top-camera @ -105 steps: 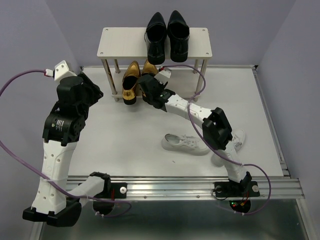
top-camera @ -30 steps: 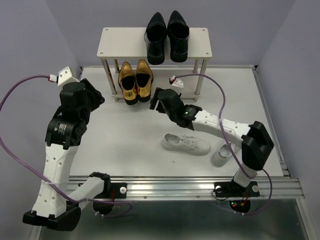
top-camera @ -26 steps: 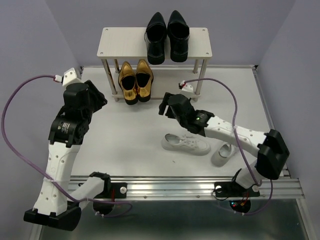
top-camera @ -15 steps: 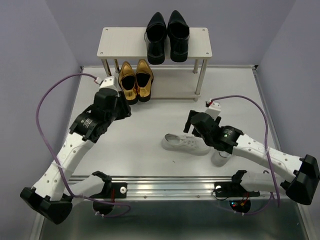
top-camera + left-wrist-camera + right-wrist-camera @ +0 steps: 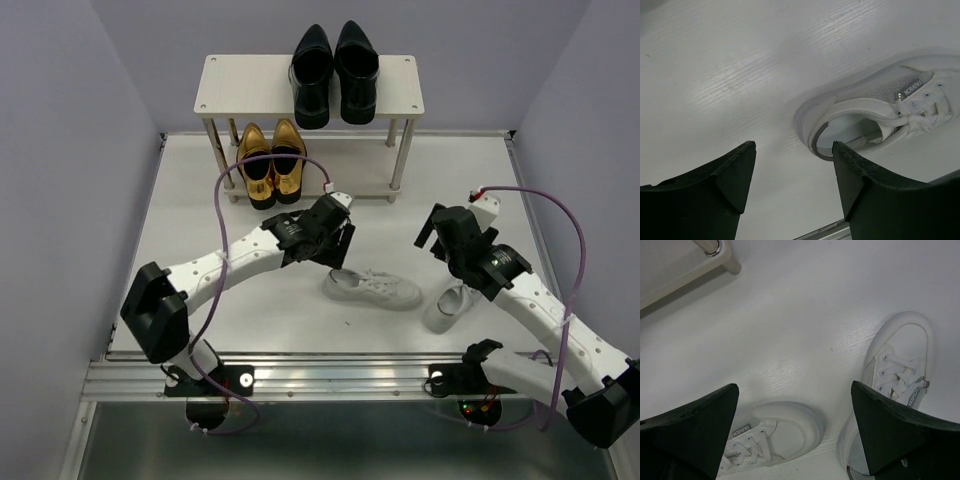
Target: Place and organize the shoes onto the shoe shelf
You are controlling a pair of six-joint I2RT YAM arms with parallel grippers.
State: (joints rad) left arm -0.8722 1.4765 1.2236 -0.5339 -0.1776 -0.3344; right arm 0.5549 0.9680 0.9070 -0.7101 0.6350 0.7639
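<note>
One white sneaker (image 5: 880, 92) lies on the surface (image 5: 250, 300) in front of the shoe shelf (image 5: 240, 85), its heel opening close under the left gripper (image 5: 792, 150), which gapes wide and empty. The second white sneaker (image 5: 900, 370) lies just beside it, below the fully open, empty right gripper (image 5: 794, 390). Both look light and soft-sided, so the stiffer heel collar seems a surer hold than the loose laces.

— Light?
— Bright and even, from overhead. My fingers (image 5: 690, 200) loom dark, slightly blurred at close range.
— Shadows, glare?
— Soft shadow beside the white sneaker (image 5: 875, 95); streaky sheen on the table (image 5: 715, 75).
</note>
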